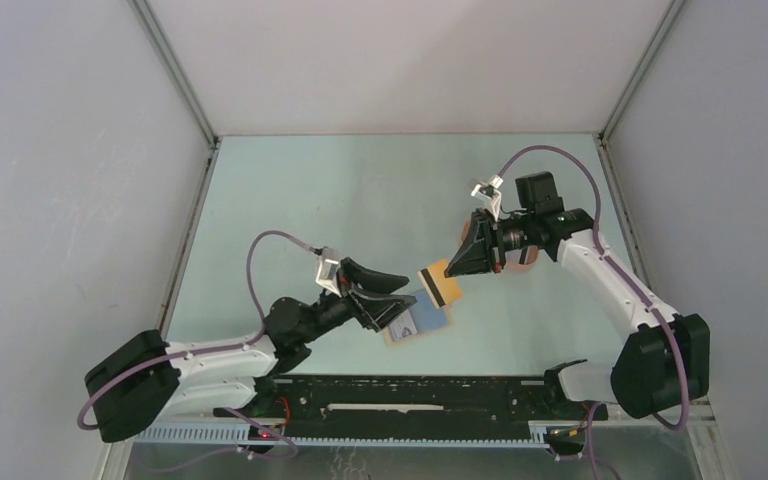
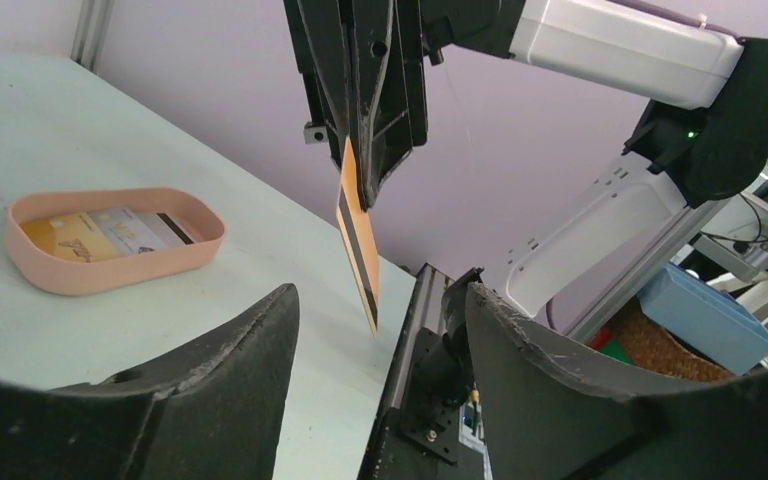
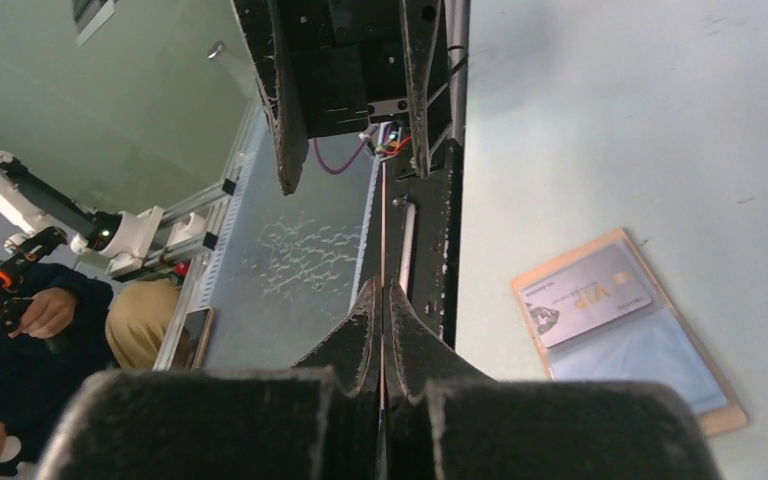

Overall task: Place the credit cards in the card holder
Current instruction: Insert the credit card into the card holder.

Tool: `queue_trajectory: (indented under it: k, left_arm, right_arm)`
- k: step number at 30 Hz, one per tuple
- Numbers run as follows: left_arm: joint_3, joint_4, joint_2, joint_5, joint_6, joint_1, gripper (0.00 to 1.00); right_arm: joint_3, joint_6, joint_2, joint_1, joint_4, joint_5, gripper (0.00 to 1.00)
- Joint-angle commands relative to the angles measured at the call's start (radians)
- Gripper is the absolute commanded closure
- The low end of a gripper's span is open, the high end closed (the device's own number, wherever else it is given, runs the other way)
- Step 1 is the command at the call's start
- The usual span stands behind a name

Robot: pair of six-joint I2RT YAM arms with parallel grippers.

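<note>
Peach tray (image 2: 110,272) on pale table (image 2: 40,130)

Stock on view: credit cards, holder, tray, arms.
Four credit cards: one orange-yellow card (image 2: 358,245), one grey card (image 3: 588,298), and in the tray one yellow card (image 2: 60,235) and one white card (image 2: 145,228). One card holder (image 1: 394,337). One peach tray (image 2: 110,272). Two arms: left arm (image 1: 220,355), right arm (image 1: 610,270).

Around me stand plain lilac-grey walls (image 1: 50,150) with metal corner posts (image 1: 175,68), my pale green table (image 1: 360,190) evenly lit.
</note>
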State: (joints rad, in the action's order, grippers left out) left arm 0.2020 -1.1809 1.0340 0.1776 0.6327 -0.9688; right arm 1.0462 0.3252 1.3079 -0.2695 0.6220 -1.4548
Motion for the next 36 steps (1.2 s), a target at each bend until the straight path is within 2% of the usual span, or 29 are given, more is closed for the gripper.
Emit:
queue_trajectory:
  k: [1, 3, 10, 19, 26, 36]
  left_arm:
    - [0.002, -0.118, 0.033, -0.051, 0.007, -0.005, 0.37]
    - [0.014, -0.158, 0.068, -0.055, 0.019, -0.005, 0.45]
    - [0.048, -0.22, 0.167, -0.002, 0.068, -0.005, 0.52]
    - [0.057, -0.236, 0.221, -0.076, 0.079, -0.05, 0.57]
    - [0.059, -0.33, 0.296, -0.156, 0.102, -0.086, 0.6]
    - [0.067, -0.335, 0.341, -0.224, 0.12, -0.087, 0.6]
  right_arm:
    - [0.002, -0.047, 0.026, -0.033, -0.047, -0.033, 1.0]
    - [0.002, -0.049, 0.037, -0.036, -0.048, -0.032, 1.0]
    - [0.002, -0.06, 0.058, -0.04, -0.055, -0.034, 1.0]
    - [0.003, -0.141, 0.072, -0.04, -0.11, -0.009, 1.0]
    - [-0.098, -0.454, 0.035, -0.042, -0.43, 0.053, 1.0]
    - [-0.13, -0.556, -0.004, -0.031, -0.528, 0.064, 1.0]
